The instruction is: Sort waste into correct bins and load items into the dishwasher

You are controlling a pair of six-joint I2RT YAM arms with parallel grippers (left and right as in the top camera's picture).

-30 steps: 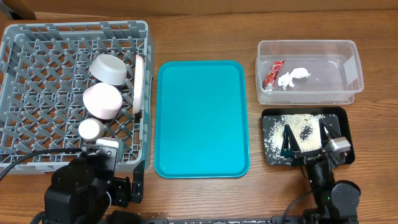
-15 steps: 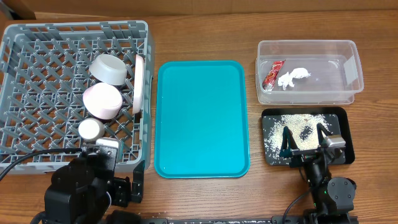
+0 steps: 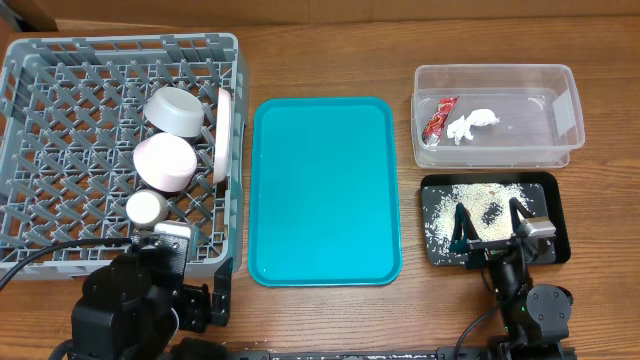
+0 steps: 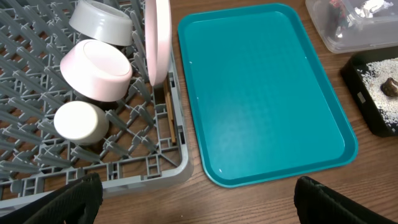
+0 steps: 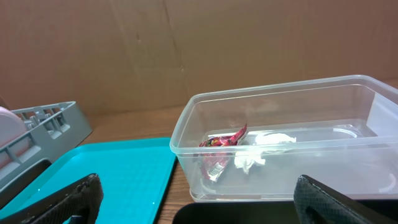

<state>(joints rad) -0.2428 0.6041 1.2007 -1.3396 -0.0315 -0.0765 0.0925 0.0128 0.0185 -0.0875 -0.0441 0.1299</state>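
Note:
The grey dish rack (image 3: 60, 60) holds a pale grey bowl (image 3: 175, 110), a pink bowl (image 3: 165, 162), a white cup (image 3: 147, 207) and the white plate (image 3: 224, 135) standing on edge. Chopsticks (image 4: 169, 118) lie in the rack under the plate. The clear tub (image 3: 495, 68) holds the red wrapper (image 3: 438, 118) and white tissue (image 3: 470, 124). The black tray (image 3: 555, 185) holds rice (image 3: 450, 200) and dark bits (image 3: 492, 211). My right gripper (image 3: 488, 222) is open and empty over the black tray. My left gripper (image 4: 199, 198) is open and empty near the rack's front corner.
A teal tray (image 3: 325, 190) lies bare between the rack and the bins. The right wrist view shows a cardboard wall (image 5: 186, 43) behind the tub (image 5: 280, 90). Bare wooden table (image 3: 330, 320) runs along the front edge.
My right gripper lowered slightly over the black tray a second ago and has held still since. The left arm has not moved.

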